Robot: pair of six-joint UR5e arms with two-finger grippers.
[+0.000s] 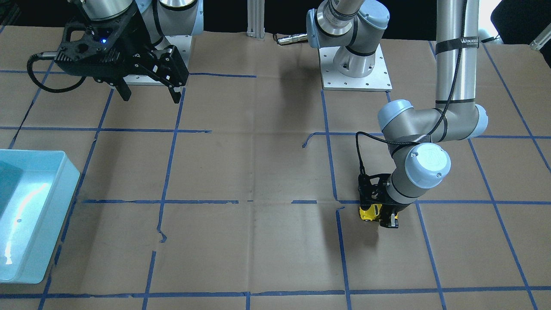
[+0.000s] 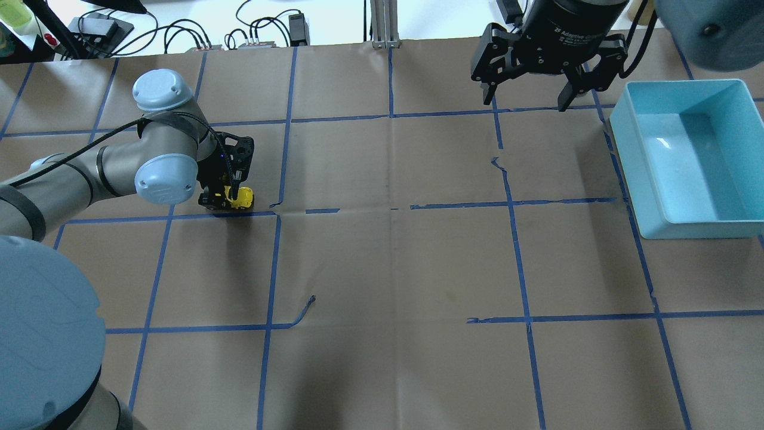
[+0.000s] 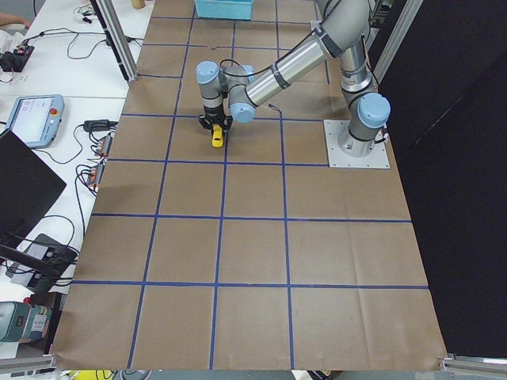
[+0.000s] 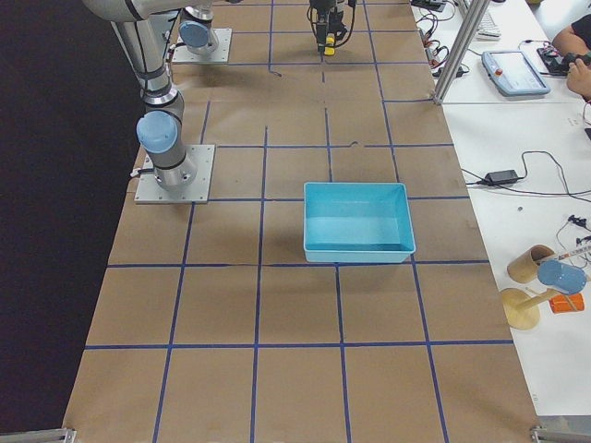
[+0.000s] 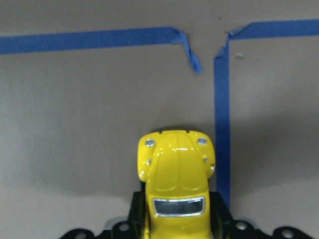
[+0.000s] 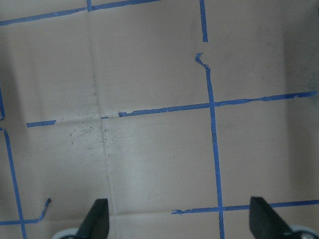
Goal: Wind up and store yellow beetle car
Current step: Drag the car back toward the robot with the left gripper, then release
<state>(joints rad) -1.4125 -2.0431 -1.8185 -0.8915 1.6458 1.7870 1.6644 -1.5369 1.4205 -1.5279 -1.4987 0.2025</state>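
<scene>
1. Front-facing: left pincer sits lower right of frame, clamped on the yellow beetle car. The car is low at the desk, just beside a crossing of blue tape lines. Right pincer is upper left, fingers apart, holding nothing, up off the desk. Light blue bin is at the left edge, well apart from the car.
2. Overhead: car is mid-left, between the left pincer's fingers and partly hidden by the wrist. Bin is at the right edge. The spread right pincer is at the top, just left of the bin's upper corner.
3. Exterior left: car is a yellow speck in the upper centre under the left pincer. Bin is at the top edge.
4. Exterior right: bin is mid-frame. Car is tiny at top centre, and grip detail is unreadable here.
5. Left wrist: car is at bottom centre, nose toward the top of frame, windscreen visible, black fingers on both flanks. A torn tape corner lies above it. Cannot tell if the wheels touch the desk.
6. Right wrist: fingertips are at bottom left and bottom right, wide apart, with only desk and tape between them.
</scene>
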